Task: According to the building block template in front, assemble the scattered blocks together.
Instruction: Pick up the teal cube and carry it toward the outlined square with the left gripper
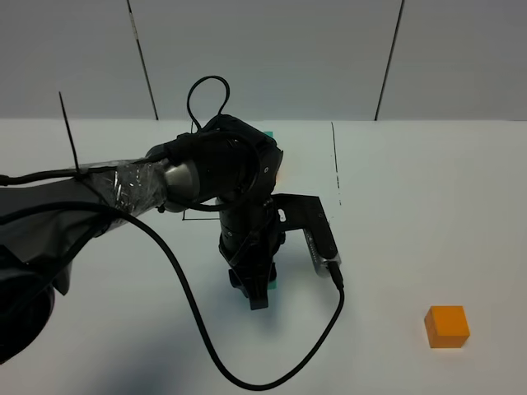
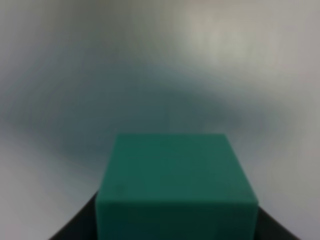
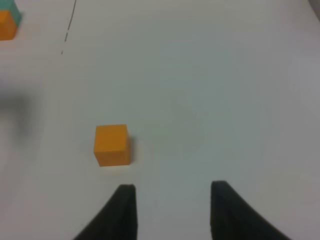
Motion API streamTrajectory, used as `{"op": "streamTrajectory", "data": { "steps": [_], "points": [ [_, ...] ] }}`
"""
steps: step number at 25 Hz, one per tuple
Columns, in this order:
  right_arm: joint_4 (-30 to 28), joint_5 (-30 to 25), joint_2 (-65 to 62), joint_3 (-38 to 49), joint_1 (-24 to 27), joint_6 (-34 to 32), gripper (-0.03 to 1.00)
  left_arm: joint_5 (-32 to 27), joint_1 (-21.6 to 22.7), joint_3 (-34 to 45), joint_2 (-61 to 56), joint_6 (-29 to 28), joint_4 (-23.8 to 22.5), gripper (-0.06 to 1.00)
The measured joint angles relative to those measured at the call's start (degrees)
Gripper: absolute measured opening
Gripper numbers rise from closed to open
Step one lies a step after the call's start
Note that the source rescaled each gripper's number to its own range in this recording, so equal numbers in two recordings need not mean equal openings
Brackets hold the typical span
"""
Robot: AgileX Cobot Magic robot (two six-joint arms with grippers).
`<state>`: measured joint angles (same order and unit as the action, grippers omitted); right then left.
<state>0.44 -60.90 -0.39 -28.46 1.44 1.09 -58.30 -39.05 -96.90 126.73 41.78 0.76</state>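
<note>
**Scattered blocks [image 1: 447,327]: one clamped, one loose**

From the high camera: two plain matte cubes, well apart on the white table [image 1: 428,206]. Teal-green cube [image 1: 272,285]: mostly hidden, only a sliver showing beside the tip of the left gripper [image 1: 258,298], low over the table near the middle. Orange cube [image 1: 447,327]: sharp-edged and evenly coloured. Rests alone toward the near right, clear of any finger. Beyond the left arm [image 1: 123,185], a teal edge of the building block template [image 1: 269,134] at the far side.

From the left wrist: teal-green cube [image 2: 177,185], smooth, flat-faced, square-cornered. Fills the lower middle of the picture. Dark fingers [image 2: 82,230] against its two sides, closed on it, cube seated right between them.

From the right wrist: orange cube [image 3: 112,145] on the table [image 3: 225,100]. Lies ahead of the right gripper [image 3: 173,186], off to one side of the gap, nearer one of the fingers [image 3: 125,210], touching neither. Fingers parted, nothing between them. Building block template [image 3: 7,22] well beyond the orange cube, orange and teal halves joined, partly cut off by the frame.
</note>
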Motion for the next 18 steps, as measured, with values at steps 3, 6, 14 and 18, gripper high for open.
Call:
{"op": "streamTrajectory", "data": {
  "steps": [3, 6, 14, 18],
  "points": [
    [0.0, 0.0, 0.0, 0.0, 0.0, 0.0, 0.0, -0.3, -0.9, -1.9, 1.5, 0.1, -0.1, 0.0],
    [0.0, 0.0, 0.0, 0.0, 0.0, 0.0, 0.0, -0.4, -1.5, -3.4, 3.3, 0.1, -0.1, 0.0],
    [0.0, 0.0, 0.0, 0.0, 0.0, 0.0, 0.0, -0.9, -1.8, -4.2, 6.5, 0.2, -1.3, 0.0],
    [0.0, 0.0, 0.0, 0.0, 0.0, 0.0, 0.0, -0.1, -1.9, -4.2, 7.6, 1.2, -1.5, 0.0]
  ]
}}
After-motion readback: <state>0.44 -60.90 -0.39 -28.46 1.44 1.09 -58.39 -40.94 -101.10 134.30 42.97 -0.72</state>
